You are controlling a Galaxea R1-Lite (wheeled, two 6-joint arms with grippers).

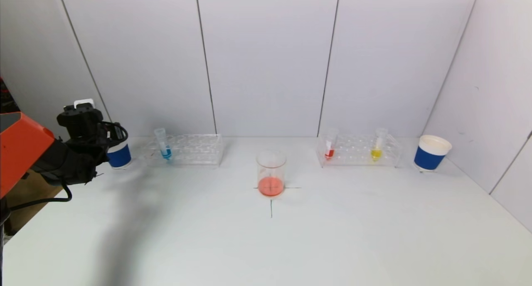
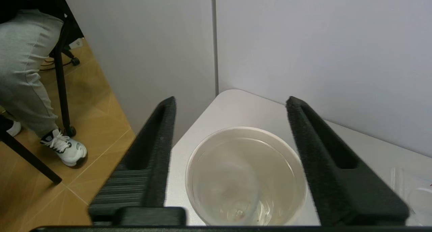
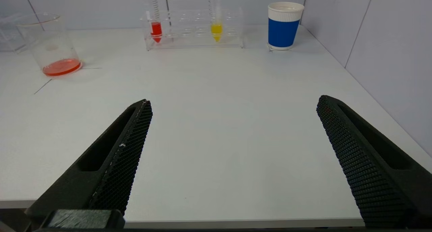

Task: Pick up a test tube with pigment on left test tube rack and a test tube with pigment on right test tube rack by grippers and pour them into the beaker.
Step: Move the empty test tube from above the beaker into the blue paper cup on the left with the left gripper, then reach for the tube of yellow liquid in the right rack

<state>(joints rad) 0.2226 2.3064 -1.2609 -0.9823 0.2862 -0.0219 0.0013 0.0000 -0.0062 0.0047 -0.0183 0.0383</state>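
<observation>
The glass beaker point(image 1: 271, 178) stands mid-table with orange-red liquid in its bottom; it also shows in the right wrist view point(image 3: 50, 43). The left rack point(image 1: 195, 149) holds a tube with blue pigment point(image 1: 163, 147). The right rack point(image 1: 357, 151) holds a red tube point(image 1: 329, 149) and a yellow tube point(image 1: 377, 148). My left gripper point(image 2: 231, 100) is open and empty, its fingers either side above a cup point(image 2: 246, 178) at the table's far left corner. My right gripper point(image 3: 234, 101) is open and empty, high over the table's front edge, out of the head view.
The blue-and-white cup point(image 1: 119, 155) under my left gripper point(image 1: 104, 146) holds a faint clear shape. A second blue cup point(image 1: 431, 153) stands right of the right rack. White walls close the back and right. A person's legs point(image 2: 23, 83) stand off the table's left.
</observation>
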